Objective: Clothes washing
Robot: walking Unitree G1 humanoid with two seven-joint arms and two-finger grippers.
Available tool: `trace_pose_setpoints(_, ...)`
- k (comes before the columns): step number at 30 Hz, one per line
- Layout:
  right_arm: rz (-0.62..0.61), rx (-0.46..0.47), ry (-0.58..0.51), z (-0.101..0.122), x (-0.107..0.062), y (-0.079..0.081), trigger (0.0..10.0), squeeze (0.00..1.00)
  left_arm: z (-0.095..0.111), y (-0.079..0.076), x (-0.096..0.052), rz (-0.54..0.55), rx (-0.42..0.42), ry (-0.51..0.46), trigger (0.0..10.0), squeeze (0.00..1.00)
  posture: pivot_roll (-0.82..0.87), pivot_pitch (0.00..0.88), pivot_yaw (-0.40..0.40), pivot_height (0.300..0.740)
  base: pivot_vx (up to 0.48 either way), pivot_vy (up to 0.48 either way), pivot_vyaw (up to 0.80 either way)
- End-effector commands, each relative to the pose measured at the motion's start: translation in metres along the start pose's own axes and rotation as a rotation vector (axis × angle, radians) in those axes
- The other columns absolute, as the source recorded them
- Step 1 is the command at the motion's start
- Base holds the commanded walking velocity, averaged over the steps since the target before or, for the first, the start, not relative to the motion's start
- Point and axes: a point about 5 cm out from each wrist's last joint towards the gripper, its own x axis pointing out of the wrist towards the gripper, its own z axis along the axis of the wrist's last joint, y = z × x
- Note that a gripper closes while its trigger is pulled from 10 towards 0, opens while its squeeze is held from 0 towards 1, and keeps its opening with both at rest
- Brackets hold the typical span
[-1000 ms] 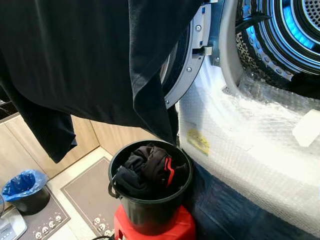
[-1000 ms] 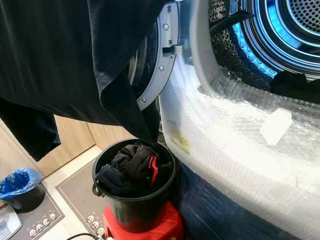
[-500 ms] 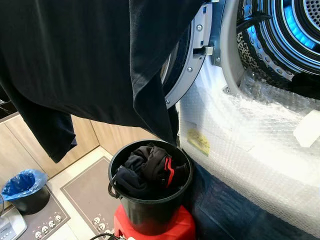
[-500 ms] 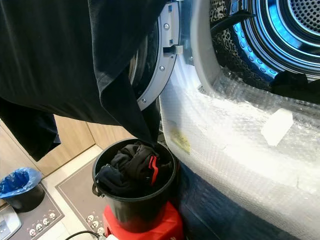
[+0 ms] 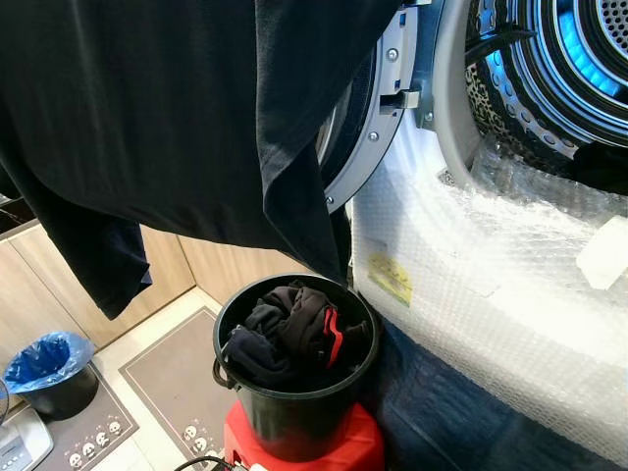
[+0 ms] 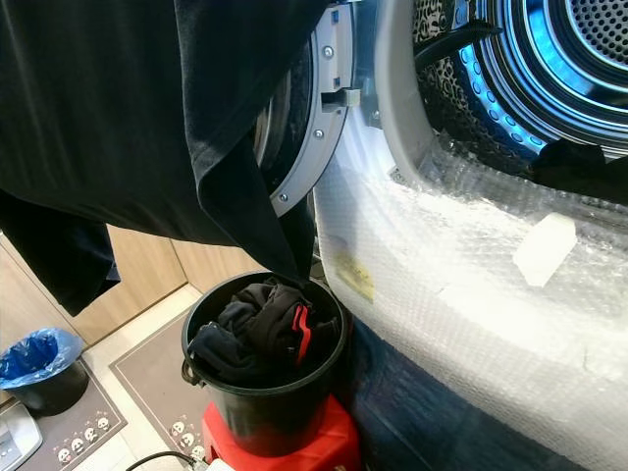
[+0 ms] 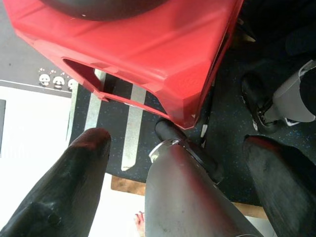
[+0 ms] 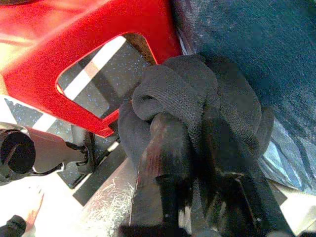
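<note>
Right gripper [image 8: 190,148] clamps a bunched black cloth [image 8: 197,103], stool [image 8: 59,44] just beyond; limp, light, so I grip folds. Left gripper [image 7: 175,148] gapes empty.

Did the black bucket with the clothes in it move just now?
No. The black bucket sits on the red stool, the same way beside the washing machine's bubble-wrapped front as a second ago. The tiny shift in the picture is the camera.

A bucket [image 5: 292,412] stands on a stool [image 5: 353,446], with clothes [image 5: 294,334] in it. The washer [image 5: 491,285] stands just to its right, door [image 5: 368,118] swung open above the bucket. A hanging garment [image 5: 177,118] drapes before the door. Between the right gripper's fingers [image 8: 165,148] sits a bunched cloth [image 8: 197,108], the stool beyond it.
</note>
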Motion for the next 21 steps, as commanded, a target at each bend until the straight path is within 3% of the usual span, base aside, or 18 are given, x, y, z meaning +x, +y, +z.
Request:
trace_pose_setpoints(1, 0.004, 0.016, 0.006, -0.0018, 0.0001, 0.0034, 10.0, 0.0, -0.0066, 0.0032, -0.0014, 0.009, 0.003, 0.026, 10.0, 0.0, -0.14, 0.0, 0.059, 0.74, 0.0, 0.0, 0.0)
trace_pose_setpoints(21, 0.002, 0.029, 0.01, -0.0042, -0.0004, 0.0041, 10.0, 0.0, -0.0096, 0.004, -0.0019, 0.011, 0.001, 0.04, 10.0, 0.0, -0.14, 0.0, 0.058, 0.74, 0.0, 0.0, 0.0)
